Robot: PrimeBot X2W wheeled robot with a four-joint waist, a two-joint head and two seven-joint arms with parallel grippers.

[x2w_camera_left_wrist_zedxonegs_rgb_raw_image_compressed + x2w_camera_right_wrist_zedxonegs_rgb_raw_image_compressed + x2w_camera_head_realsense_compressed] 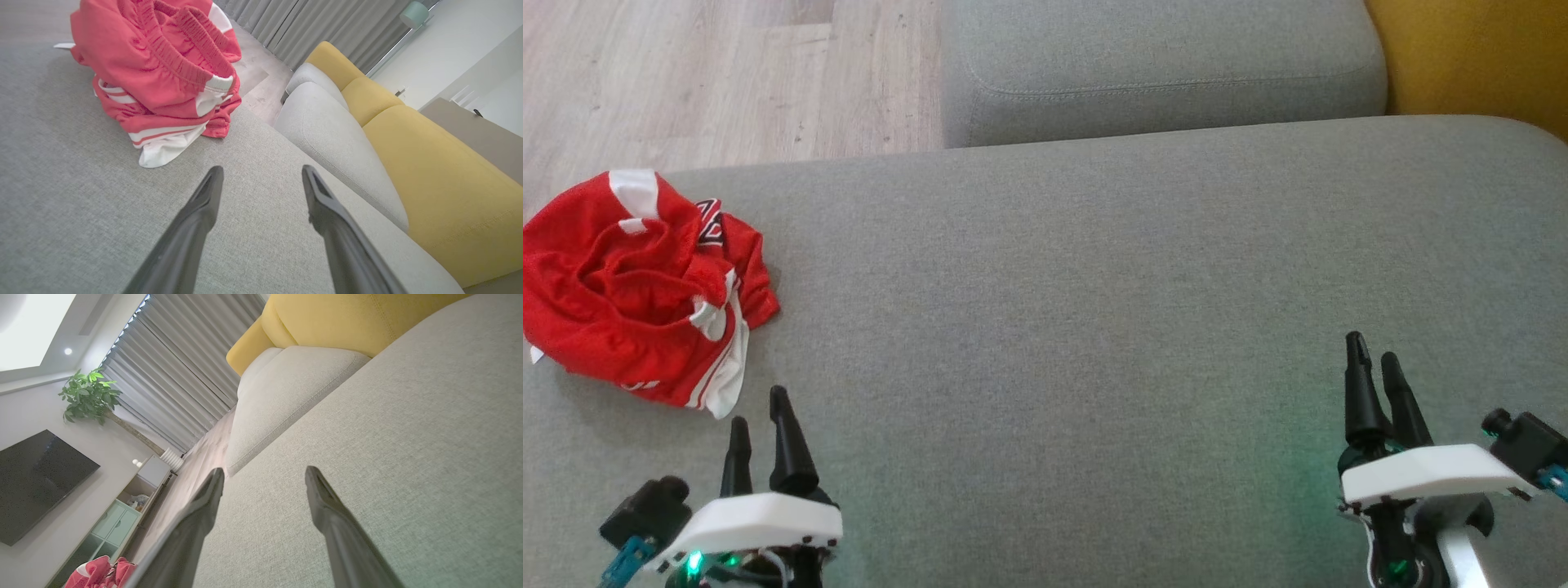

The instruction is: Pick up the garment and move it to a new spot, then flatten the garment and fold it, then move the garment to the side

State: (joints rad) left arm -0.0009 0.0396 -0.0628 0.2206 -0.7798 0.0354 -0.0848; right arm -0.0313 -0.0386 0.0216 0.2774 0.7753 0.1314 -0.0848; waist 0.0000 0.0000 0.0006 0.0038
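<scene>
Head view gives us one garment (pixel 637 286), a crumpled red piece with white stripes, lying at the left edge of the wide grey cushion (pixel 1094 269), just ahead of our left gripper (pixel 758 406) and not touching it. Our right gripper (pixel 1371 346) is well apart at the lower right, over bare fabric. We count two grippers, each with its two dark fingers spread and holding nothing. A second grey cushion (pixel 1160 73) sits beyond, beside wooden floor (pixel 727 73). Left wrist view adds the garment's elastic waistband (pixel 179 57), two yellow back cushions (pixel 429 163) and grey curtains (pixel 306 28). Right wrist view adds one television (pixel 36 482), one leafy plant (pixel 88 396) and a low cabinet (pixel 122 514), with the garment a small red heap at its bottom left
</scene>
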